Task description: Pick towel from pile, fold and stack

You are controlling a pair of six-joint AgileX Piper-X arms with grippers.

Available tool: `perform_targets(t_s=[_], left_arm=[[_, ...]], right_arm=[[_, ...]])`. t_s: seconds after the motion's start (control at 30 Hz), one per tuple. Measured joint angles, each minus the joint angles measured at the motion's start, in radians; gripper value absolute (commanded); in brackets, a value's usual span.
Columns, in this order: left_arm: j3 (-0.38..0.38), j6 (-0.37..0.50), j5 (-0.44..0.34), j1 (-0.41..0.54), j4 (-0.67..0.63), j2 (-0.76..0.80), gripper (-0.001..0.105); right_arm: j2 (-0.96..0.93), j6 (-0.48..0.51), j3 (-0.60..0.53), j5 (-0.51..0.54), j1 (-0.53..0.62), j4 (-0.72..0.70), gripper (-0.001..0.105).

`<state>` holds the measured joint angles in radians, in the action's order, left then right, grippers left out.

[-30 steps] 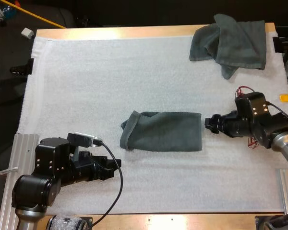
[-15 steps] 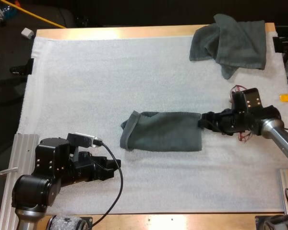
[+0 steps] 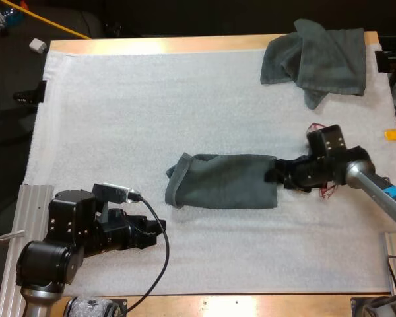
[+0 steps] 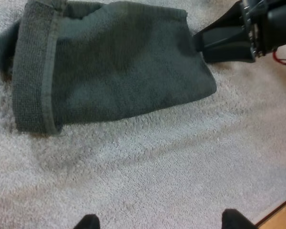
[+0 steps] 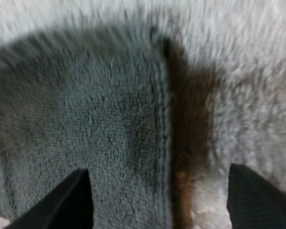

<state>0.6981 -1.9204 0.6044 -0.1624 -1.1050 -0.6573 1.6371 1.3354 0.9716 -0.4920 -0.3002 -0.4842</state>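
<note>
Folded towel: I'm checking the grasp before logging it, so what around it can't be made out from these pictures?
- High view: whether the right end effector touches the edge of the folded towel; its own body covers the contact.
- Right wrist view: whether the fingers are level with the towel or above it; nothing shows their height.
- High view: how many towels make up the crumpled pile; its folds hide that.

This is a robotics lab bench. Two black robot arms (image 3: pixel 72 231) reach over a wooden table (image 3: pixel 185 45) covered by a white mat (image 3: pixel 152 112). Metal rails (image 3: pixel 33 205) sit at the table's near corners.
</note>
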Motion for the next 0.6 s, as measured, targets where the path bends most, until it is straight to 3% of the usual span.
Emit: perform_targets(t_s=[0.33, 0.37, 0.47, 0.5, 0.6], left_arm=[[0.000, 0.000, 0.000, 0.000, 0.000, 0.000, 0.052], [0.000, 0.000, 0.000, 0.000, 0.000, 0.000, 0.052], [0.000, 0.000, 0.000, 0.000, 0.000, 0.000, 0.051], [0.000, 0.000, 0.000, 0.000, 0.000, 0.000, 0.051], [0.000, 0.000, 0.000, 0.000, 0.000, 0.000, 0.051]], right_arm=[[0.045, -0.073, 0.012, -0.004, -0.092, 0.050, 0.057], [0.047, -0.077, 0.013, -0.004, -0.097, 0.053, 0.054], [0.049, -0.088, 0.012, -0.004, -0.102, 0.058, 0.031], [0.053, -0.094, 0.012, -0.004, -0.102, 0.056, 0.030], [0.057, -0.102, 0.012, 0.007, -0.102, 0.047, 0.006]])
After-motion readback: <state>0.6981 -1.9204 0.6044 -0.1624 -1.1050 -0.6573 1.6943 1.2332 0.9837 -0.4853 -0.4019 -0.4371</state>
